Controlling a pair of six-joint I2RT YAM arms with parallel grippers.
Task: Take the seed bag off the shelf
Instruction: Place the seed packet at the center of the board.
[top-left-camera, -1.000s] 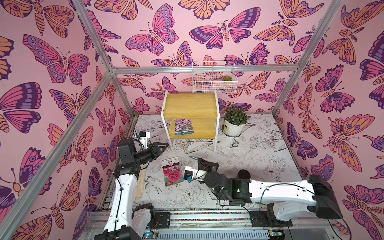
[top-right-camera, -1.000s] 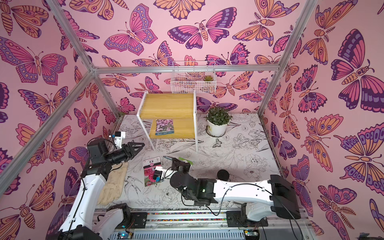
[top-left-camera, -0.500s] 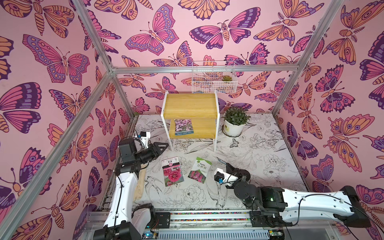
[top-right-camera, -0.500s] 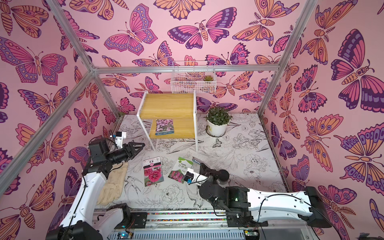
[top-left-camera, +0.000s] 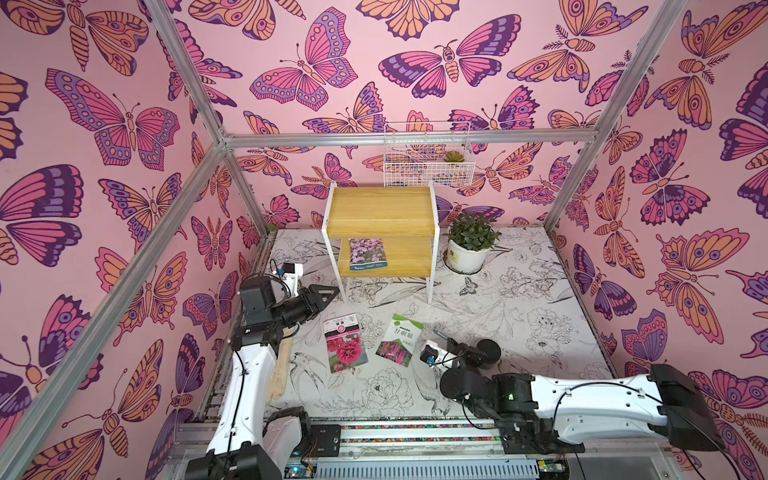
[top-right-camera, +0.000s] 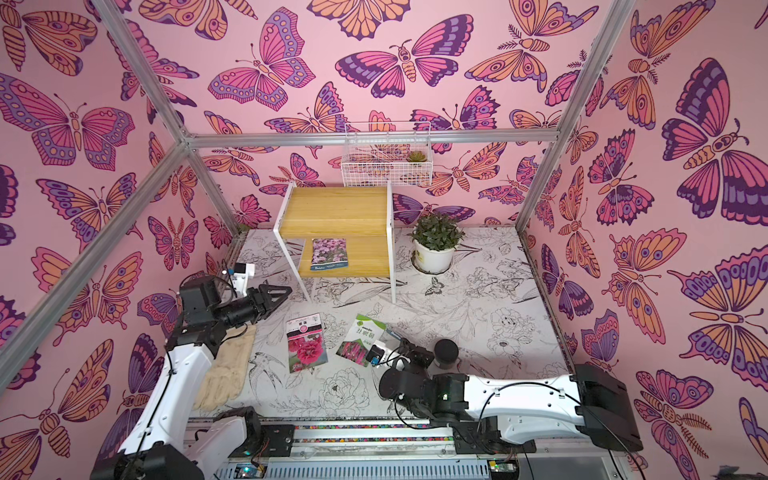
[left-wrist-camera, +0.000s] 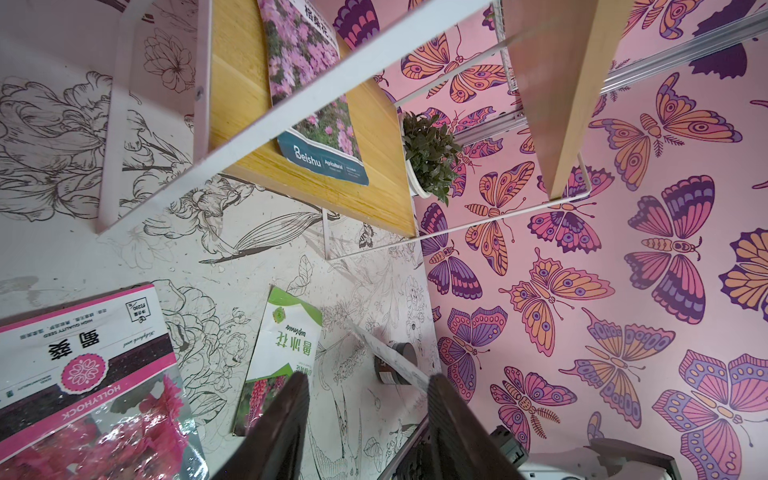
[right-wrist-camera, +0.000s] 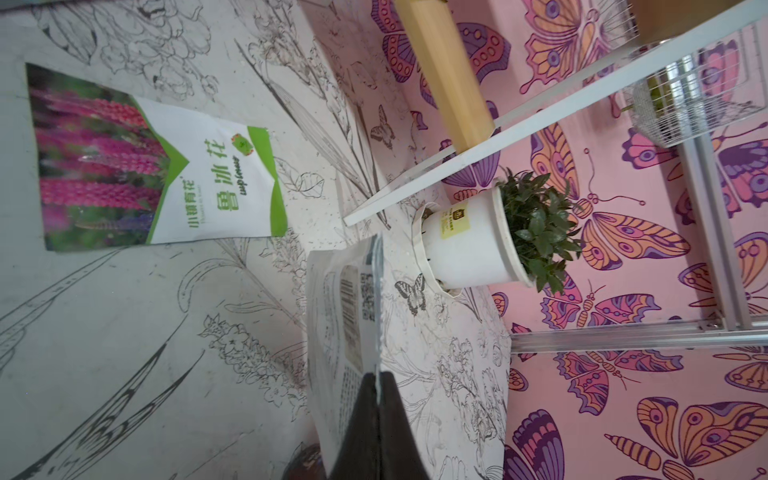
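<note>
Left pincer (left-wrist-camera: 369, 378): mine, jaws apart with nothing between them, near the shelf's (top-left-camera: 382, 208) front left leg (top-left-camera: 335, 270).
Right pincer (right-wrist-camera: 378, 376): clamped on one edge of a white packet (right-wrist-camera: 345, 299), well above the table (top-left-camera: 498, 316) near the jar (top-left-camera: 487, 348).
Seed bag (top-left-camera: 365, 254): flat on the lower board (top-left-camera: 407, 257), toward its left side.
Risk, leg: if I reach in from here, I may clip the thin leg and shove the whole shelf.
Risk, bag: it lies flat and looks slick, so my fingers may push it back instead of pinching it.
Risk, packet: I hold it by one edge only, so it may slip and fall against the jar.
</note>
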